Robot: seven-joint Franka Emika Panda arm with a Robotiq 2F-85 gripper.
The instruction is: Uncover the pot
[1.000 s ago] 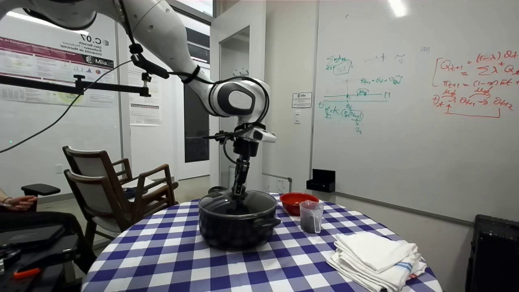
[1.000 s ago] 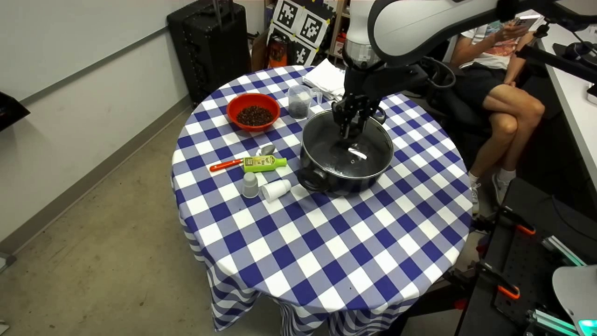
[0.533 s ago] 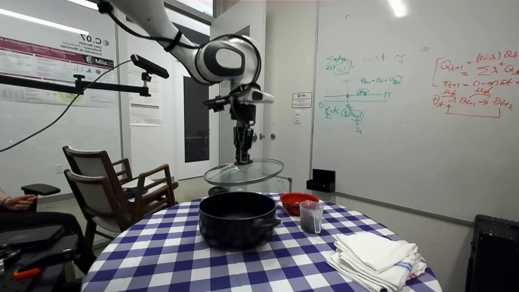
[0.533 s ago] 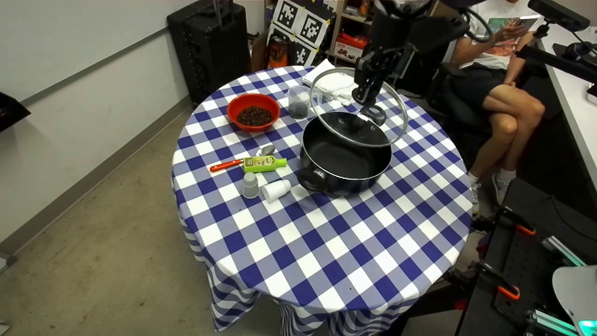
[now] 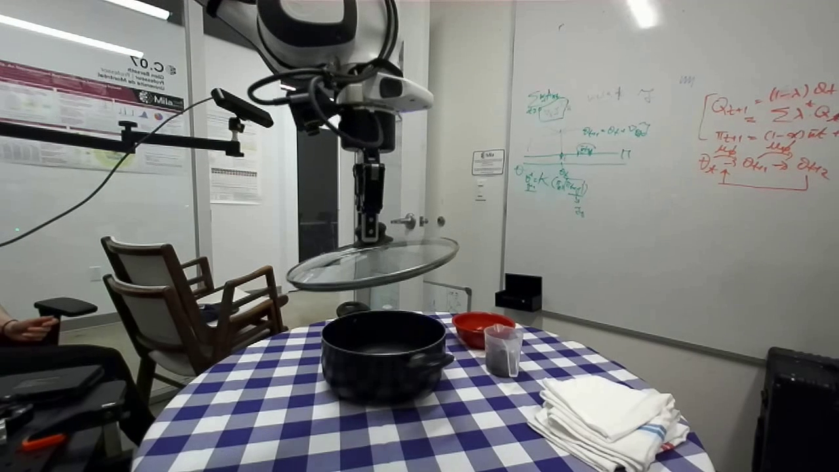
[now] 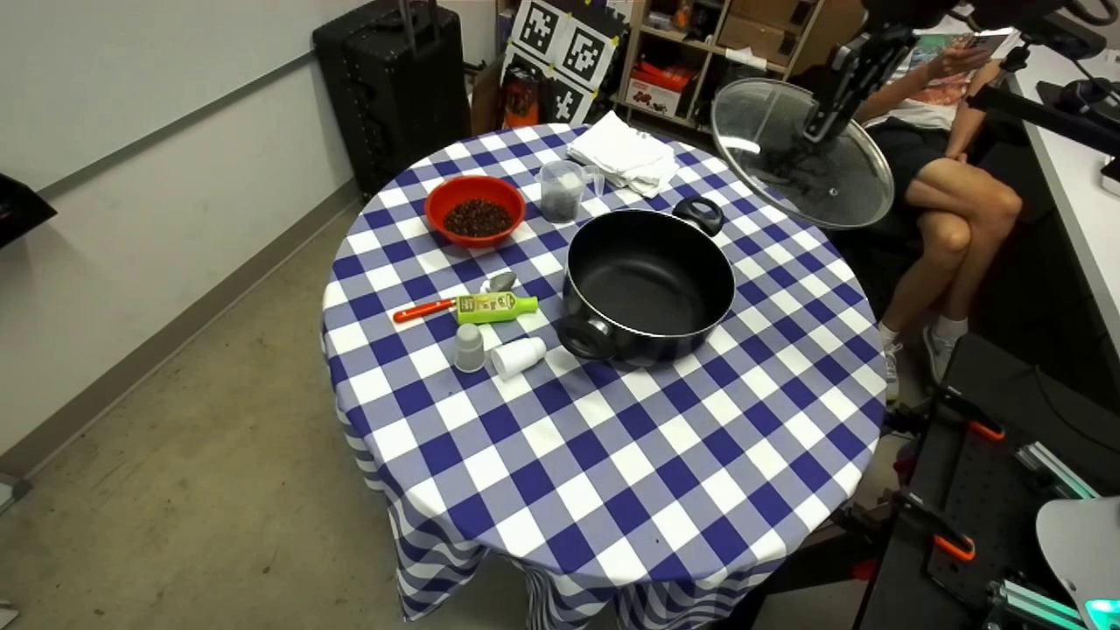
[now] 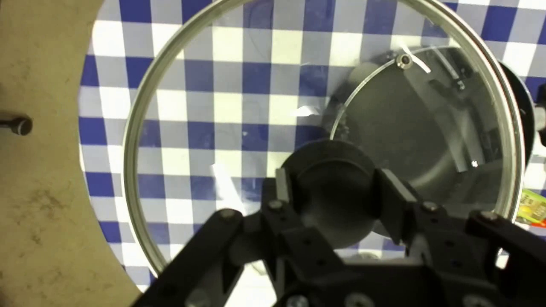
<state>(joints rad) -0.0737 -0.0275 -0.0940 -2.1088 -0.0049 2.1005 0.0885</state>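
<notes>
The black pot (image 5: 383, 370) stands on the checkered table with its open top showing. Its bare dark inside shows in an exterior view (image 6: 652, 293), and part of its side shows in the wrist view (image 7: 524, 100). My gripper (image 5: 370, 235) is shut on the dark knob (image 7: 332, 213) of the glass lid (image 5: 393, 265). It holds the lid in the air, tilted, above pot height. In an exterior view the lid (image 6: 844, 188) hangs off to the side of the pot, past the table edge. In the wrist view the lid partly overlaps the pot.
A red bowl (image 6: 442, 223) with dark bits, a clear measuring cup (image 6: 562, 197) and folded white cloths (image 6: 623, 157) stand beside the pot. A green bottle (image 6: 494, 307), a red-handled utensil (image 6: 424, 311) and two small cups (image 6: 470, 348) lie near its handle. A person sits behind the lid.
The lid sat on the pot with my gripper at its knob, then rose above the pot. It has since moved higher and sideways, away from over the pot. The pot has not moved.
</notes>
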